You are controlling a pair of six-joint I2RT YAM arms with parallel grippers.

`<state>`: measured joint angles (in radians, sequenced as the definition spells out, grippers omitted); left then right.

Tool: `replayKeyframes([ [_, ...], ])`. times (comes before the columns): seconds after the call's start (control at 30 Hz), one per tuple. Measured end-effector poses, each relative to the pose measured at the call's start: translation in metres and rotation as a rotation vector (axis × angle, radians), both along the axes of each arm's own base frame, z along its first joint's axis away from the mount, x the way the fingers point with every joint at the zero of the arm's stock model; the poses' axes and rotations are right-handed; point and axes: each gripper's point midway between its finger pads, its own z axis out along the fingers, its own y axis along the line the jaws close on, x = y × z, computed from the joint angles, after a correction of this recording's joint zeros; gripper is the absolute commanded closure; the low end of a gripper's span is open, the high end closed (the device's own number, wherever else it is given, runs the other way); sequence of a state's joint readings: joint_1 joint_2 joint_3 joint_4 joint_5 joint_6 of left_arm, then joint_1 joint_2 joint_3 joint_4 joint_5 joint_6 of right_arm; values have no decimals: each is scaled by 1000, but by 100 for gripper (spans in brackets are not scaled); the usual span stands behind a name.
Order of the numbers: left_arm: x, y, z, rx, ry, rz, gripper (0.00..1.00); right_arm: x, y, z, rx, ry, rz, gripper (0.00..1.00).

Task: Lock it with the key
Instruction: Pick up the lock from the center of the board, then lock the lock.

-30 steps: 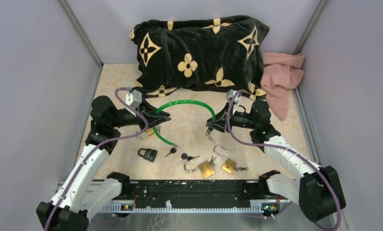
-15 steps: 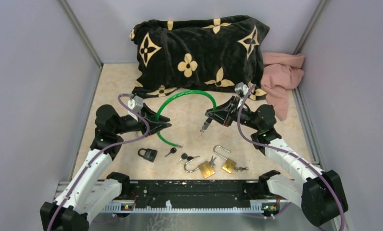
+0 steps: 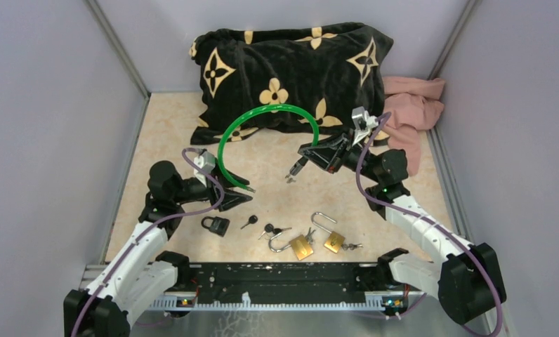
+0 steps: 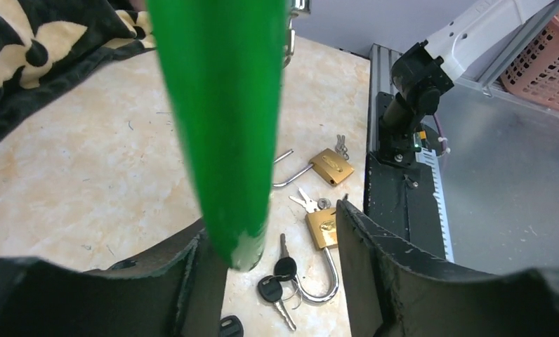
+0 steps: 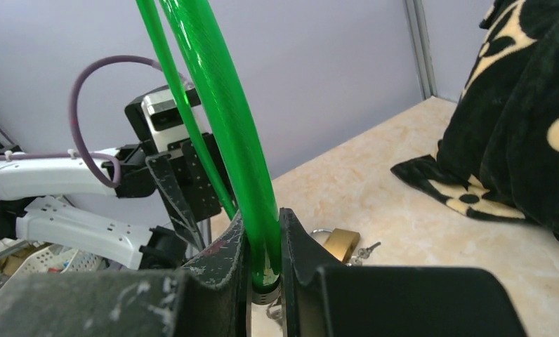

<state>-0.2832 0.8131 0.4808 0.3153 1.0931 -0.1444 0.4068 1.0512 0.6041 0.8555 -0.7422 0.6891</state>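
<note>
A green cable lock (image 3: 266, 109) arches up above the floor. My right gripper (image 3: 310, 149) is shut on its right end; in the right wrist view the cable (image 5: 224, 119) is pinched between both fingers (image 5: 301, 256). Small keys (image 3: 291, 173) dangle below that end. My left gripper (image 3: 233, 194) stands open. The cable's other end (image 4: 243, 253) hangs between its jaws, close to the left finger (image 4: 192, 281) and well apart from the right one.
On the floor near the arms lie a black padlock (image 3: 215, 225), black-headed keys (image 3: 272, 229) and two open brass padlocks (image 3: 301, 246) (image 3: 333, 241). A black flowered blanket (image 3: 291, 67) and a pink cloth (image 3: 410, 116) fill the back.
The right gripper shut on the cable end and lifted it up and back, standing the cable into an arch. The left gripper opened and moved down, the other end now between its jaws.
</note>
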Motion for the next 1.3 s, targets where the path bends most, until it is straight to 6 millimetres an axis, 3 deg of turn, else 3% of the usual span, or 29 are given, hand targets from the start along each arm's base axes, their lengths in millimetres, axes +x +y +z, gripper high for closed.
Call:
replayKeyframes([
  [0.07,0,0,-1,0,-1,1,58,-1,2,7,12,-12,8,100],
  [0.17,0,0,0,-4,-13,-2,95,-4,6,12,19,-19,24,100],
  [0.2,-1,0,1,-4,-20,-6,100,-5,7,12,18,-19,31,100],
  [0.4,-3,-2,17,-47,-11,-9,100,-10,19,7,8,-7,52,100],
  [0.63,-15,-2,115,-236,-125,-32,100,-24,51,0,17,6,87,100],
  [0.73,-24,0,136,-289,-147,-44,100,-23,61,3,50,4,71,100],
  [1.0,-23,0,141,-325,-90,-26,100,-29,89,19,112,-24,50,100],
  [1.3,-17,-1,132,-302,-69,-6,100,-31,94,39,144,-78,28,100],
])
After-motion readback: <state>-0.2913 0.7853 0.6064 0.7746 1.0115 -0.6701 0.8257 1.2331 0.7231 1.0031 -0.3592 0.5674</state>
